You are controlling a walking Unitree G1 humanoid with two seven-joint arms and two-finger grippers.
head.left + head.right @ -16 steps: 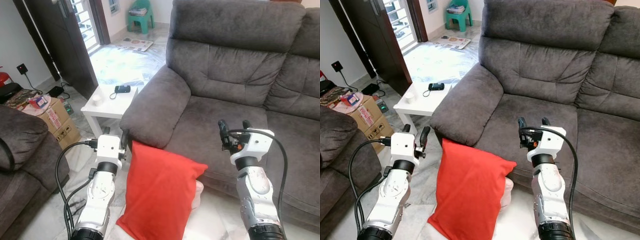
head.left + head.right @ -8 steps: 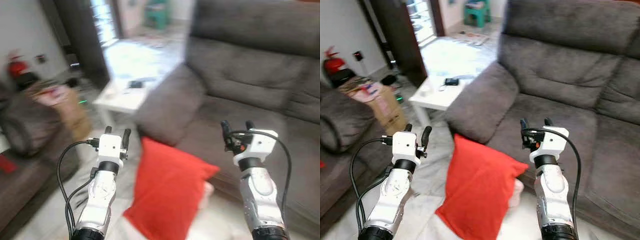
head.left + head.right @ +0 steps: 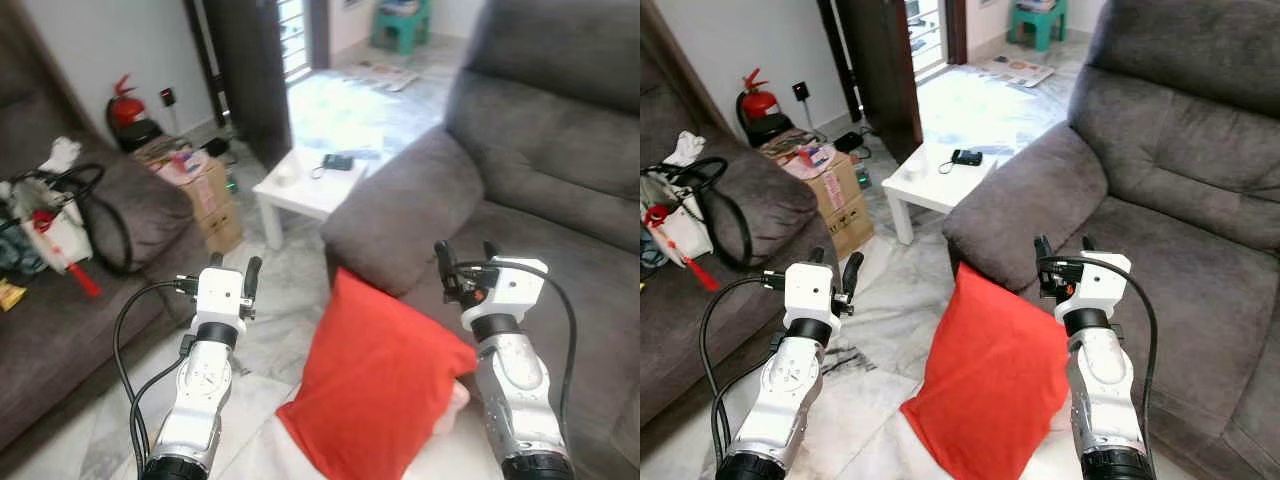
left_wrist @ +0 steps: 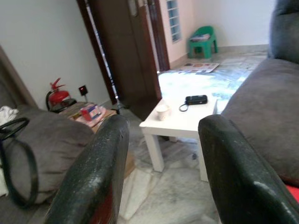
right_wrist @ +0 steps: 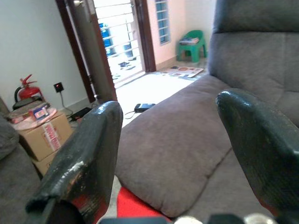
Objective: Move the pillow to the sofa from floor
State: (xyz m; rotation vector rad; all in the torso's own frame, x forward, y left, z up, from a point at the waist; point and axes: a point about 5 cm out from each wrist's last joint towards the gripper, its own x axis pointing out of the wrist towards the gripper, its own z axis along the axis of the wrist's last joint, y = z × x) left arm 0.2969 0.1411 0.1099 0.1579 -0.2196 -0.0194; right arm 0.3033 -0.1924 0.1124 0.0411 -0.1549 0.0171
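Note:
A red pillow (image 3: 380,380) stands on edge on the floor, leaning against the front of the grey sofa (image 3: 570,190) just below its armrest (image 3: 400,215). My left gripper (image 3: 234,265) is raised to the left of the pillow, open and empty, apart from it. On the pillow's right, over the sofa seat, my right gripper (image 3: 465,250) is held up, also open and empty. In the right wrist view the pillow's top (image 5: 135,207) peeks out beneath the armrest (image 5: 177,144).
A white side table (image 3: 305,190) with a phone and a cup stands beside the armrest. A cardboard box (image 3: 200,185), a second sofa (image 3: 60,310) holding bags, a fire extinguisher (image 3: 125,100) and a dark door (image 3: 250,60) lie left. Something white (image 3: 458,395) sits under the pillow.
The camera has swung left, bringing the second sofa and fire extinguisher into view. The pillow has stayed against the sofa. Both arms keep the same raised, open pose.

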